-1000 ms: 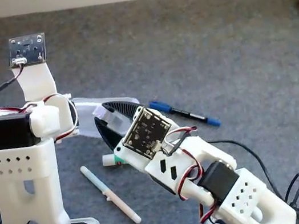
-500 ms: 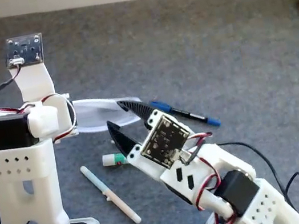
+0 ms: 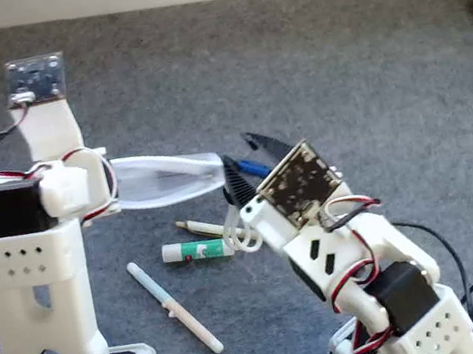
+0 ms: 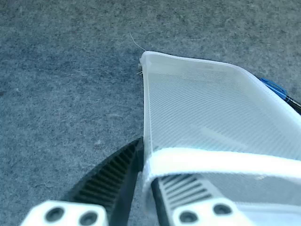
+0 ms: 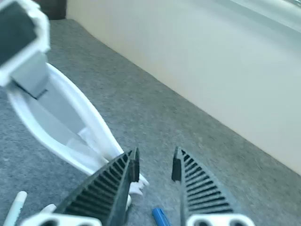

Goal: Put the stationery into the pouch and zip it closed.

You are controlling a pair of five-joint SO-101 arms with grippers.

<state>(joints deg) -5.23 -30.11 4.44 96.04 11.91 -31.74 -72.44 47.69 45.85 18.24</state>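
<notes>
pinching the pouch [image 4: 207, 108], left tool [image 4: 146, 162] sits near spread right tool [image 5: 155, 165].

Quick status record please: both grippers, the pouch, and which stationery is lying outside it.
left gripper: shut on pouch edge
right gripper: open, at the pouch's far end, above blue pen
pouch mouth: open, facing up
outside pouch: blue pen, green-labelled tube, slim white pen, pale blue pen
surface: grey mat
</notes>
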